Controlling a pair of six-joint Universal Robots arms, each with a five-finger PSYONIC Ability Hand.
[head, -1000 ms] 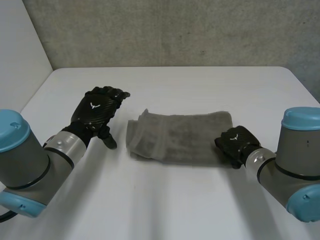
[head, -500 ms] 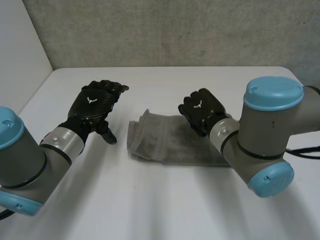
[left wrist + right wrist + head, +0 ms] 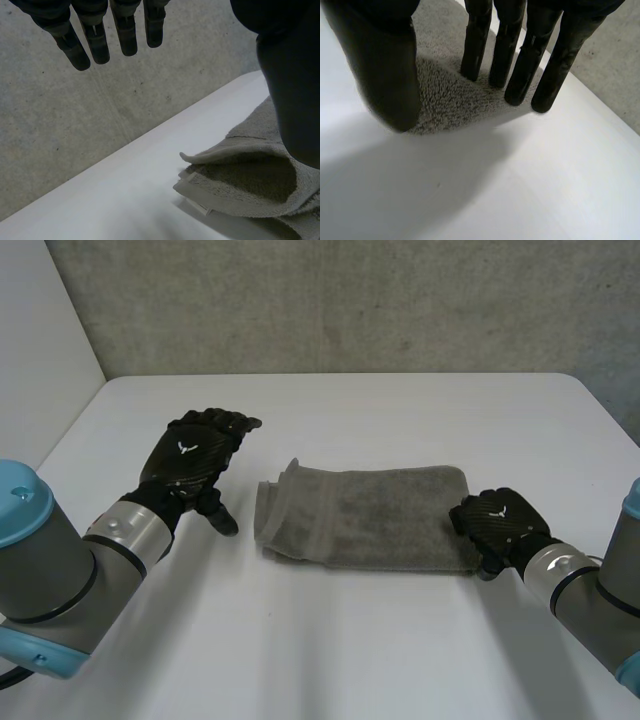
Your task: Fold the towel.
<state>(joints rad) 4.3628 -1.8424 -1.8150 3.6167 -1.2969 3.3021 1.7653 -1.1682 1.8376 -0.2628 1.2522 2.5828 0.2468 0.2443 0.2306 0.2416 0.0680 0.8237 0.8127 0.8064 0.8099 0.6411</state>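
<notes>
Grey terry towel (image 3: 365, 518), folded strip on white table (image 3: 400, 410). My black right hand (image 3: 497, 525), back from the towel's middle to its right end, fingers straight, grips nothing; my black left hand (image 3: 190, 465) hovers released beyond its left end. Next fold pending.

A: What moved?
B: The right hand (image 3: 497, 525). Half a second ago it was raised over the middle of the towel (image 3: 370, 510); now it sits low at its right end again
</notes>
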